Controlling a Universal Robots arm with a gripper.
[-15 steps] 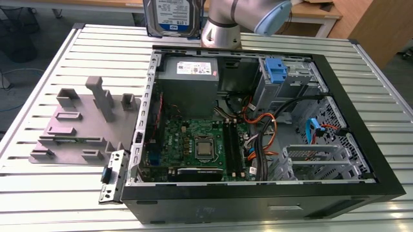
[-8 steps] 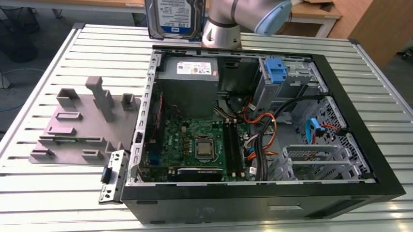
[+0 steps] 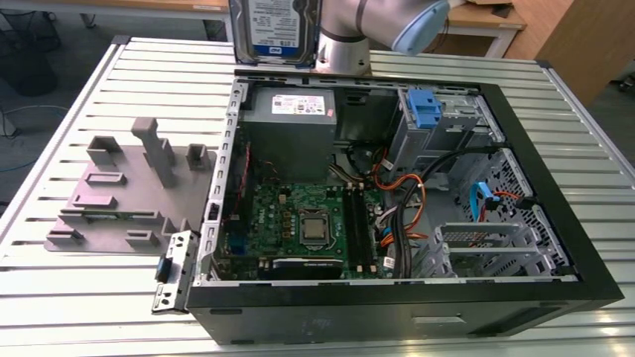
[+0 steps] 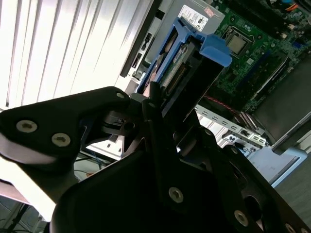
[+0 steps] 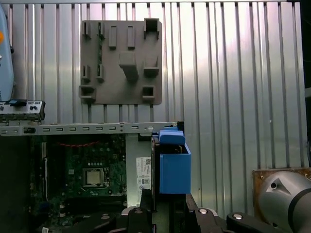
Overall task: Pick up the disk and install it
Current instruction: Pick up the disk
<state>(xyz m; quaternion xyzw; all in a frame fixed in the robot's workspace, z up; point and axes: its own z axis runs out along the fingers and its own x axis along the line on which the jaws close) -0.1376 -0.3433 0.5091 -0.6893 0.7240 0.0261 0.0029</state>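
- Held aloft: the disk (image 3: 276, 28) stands on edge in the air above the far rim of the open computer case (image 3: 555, 245). In the exterior view it is just beside the robot arm (image 3: 347, 41), and its white-and-blue face is turned toward the camera.
- The tool (image 4: 167, 104) is clamped on the disk. In the second wrist view its black fingers (image 4: 153, 104) press against the drive's flat sides.
- A blue plastic frame (image 5: 174, 170) wraps the disk. The first wrist view shows it edge-on, with the grey power supply (image 5: 138, 170) and the green motherboard (image 5: 87, 177) lying below.
- The case rests on its side on the ribbed metal desk (image 3: 79, 297) — circuit board, processor socket and a tangle of orange and black cables (image 3: 407, 190) all exposed.
- A blue latch (image 3: 424, 108) sits in the metal drive bay at the far end of the case, toward the exterior view's right of the power supply.
- A grey moulded holder (image 3: 119, 201) with upright posts lies flat on the desk, at the exterior view's left of the case and well apart from the disk.
- The disk touches neither the case nor the desk.
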